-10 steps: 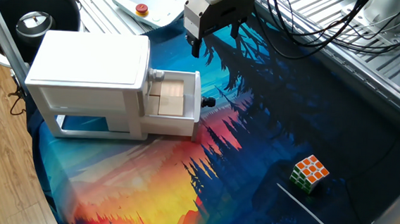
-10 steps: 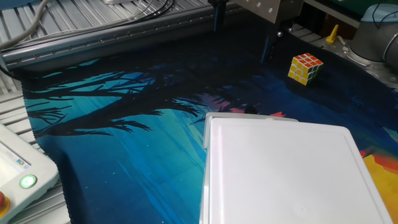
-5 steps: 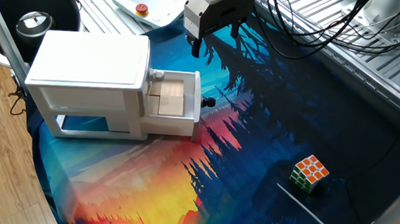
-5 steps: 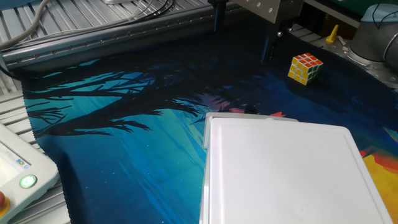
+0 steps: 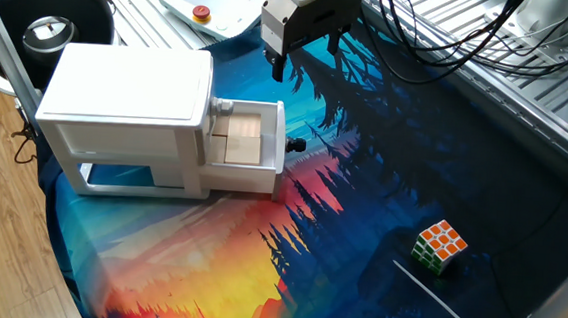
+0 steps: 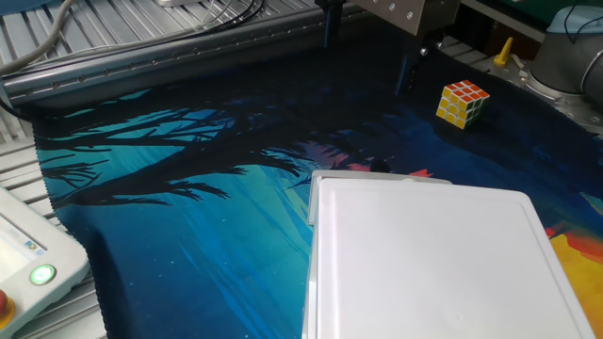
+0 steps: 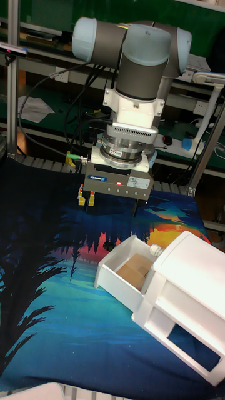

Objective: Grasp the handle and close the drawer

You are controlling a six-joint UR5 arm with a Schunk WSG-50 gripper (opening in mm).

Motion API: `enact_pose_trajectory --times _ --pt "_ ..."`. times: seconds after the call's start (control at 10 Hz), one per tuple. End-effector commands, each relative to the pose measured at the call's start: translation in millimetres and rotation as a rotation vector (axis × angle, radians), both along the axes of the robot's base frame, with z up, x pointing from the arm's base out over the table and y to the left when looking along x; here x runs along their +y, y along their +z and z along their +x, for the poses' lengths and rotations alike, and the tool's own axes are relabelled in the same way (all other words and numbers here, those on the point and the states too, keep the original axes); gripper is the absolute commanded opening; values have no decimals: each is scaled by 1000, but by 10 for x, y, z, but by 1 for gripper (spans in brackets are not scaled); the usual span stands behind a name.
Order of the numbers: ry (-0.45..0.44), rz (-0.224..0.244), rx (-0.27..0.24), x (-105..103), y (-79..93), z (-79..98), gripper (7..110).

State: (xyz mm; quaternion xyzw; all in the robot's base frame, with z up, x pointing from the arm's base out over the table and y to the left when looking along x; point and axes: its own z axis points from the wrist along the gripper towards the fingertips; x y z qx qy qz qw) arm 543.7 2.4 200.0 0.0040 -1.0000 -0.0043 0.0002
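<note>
Right now the claw (image 7: 110,204) hangs above the tabletop (image 5: 360,214) with its two fingers spread wide and nothing between them. It is clear of every object. The drawer (image 5: 245,136) stands pulled out of the white cabinet (image 5: 128,93), so that its wood-coloured inside shows. The handle (image 5: 298,144), a small black knob, sticks out from the middle of the flat white front panel on the side away from the cabinet. The coming move turns on where that knob lies from the claw. In the one fixed view the handle sits lower than the fingertips. In the tall fixed view the drawer's front panel likewise lies below the claw. So the claw seems to be high and roughly straight above the knob. The drawer's sliding axis runs from the knob straight into the cabinet, and the knob projects along that same line. By that reading, the claw would need to come roughly straight down until its fingers sit on either side of the knob, then close on it. The push would then go along the axis toward the cabinet. The knob is tiny, so a small sideways error would likely put a finger on the panel instead. A colour-tiled cube (image 5: 438,246) lies well apart, out of the way.
</note>
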Motion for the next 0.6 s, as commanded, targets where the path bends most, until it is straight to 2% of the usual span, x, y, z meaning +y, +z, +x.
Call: enact_pose_trajectory --times 0.0,0.1,0.2,0.5 --pt "738 50 -11 138 4 -35 109" --pt "746 50 -5 137 2 -44 109" --pt "752 50 -3 133 2 -48 7" --pt "771 50 -3 133 1 -49 7"
